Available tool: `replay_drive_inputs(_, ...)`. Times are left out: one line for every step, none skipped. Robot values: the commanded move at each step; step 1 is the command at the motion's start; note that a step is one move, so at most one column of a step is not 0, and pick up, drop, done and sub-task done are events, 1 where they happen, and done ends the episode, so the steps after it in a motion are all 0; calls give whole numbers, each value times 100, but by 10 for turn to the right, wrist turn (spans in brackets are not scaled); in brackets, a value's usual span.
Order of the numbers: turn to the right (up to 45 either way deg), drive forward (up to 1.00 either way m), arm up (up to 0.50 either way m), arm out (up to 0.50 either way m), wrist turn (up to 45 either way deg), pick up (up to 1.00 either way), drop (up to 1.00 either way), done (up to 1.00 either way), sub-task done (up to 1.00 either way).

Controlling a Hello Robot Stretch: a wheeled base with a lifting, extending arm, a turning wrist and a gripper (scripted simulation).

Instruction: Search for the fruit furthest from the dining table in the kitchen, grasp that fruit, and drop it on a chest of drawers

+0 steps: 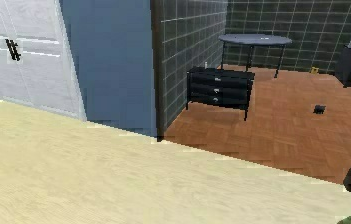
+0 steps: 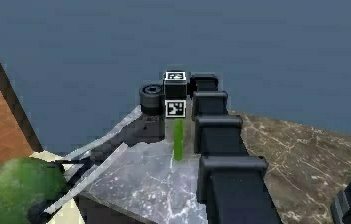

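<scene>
Honestly, came down to getting through that doorway. Spotted the black chest of drawers (image 1: 220,85) ahead and toward the forward view's right, parked on the brown wood floor (image 1: 283,125) just past the corner of the blue wall (image 1: 113,60), with its long axis across the view and a round table (image 1: 255,40) close behind. Plenty of bare tan floor (image 1: 103,170) before the opening, so room to swing wide; figured the wall corner for the one tight edge. Over in the arm side view, saw the tool (image 2: 118,128) out at the far end of the dark arm (image 2: 223,150), against a marbled counter (image 2: 143,178). Noticed a round green blob (image 2: 18,190), likely the fruit, down-left of the tool by the bottom left corner. Couldn't tell about any hold on it, nor about the grip itself. Also caught a thin green streak (image 2: 181,135) right beside the arm, no clue what.
</scene>
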Motion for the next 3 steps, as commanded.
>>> replay_drive_inputs(0, 0, 0, 0, -240, 0, 0, 0, 0)
replay_drive_inputs(0, 0, 0, -18, 0, 0, 0, 0, 0)
replay_drive_inputs(-450, 0, 0, 0, 0, 0, 0, 0, 0)
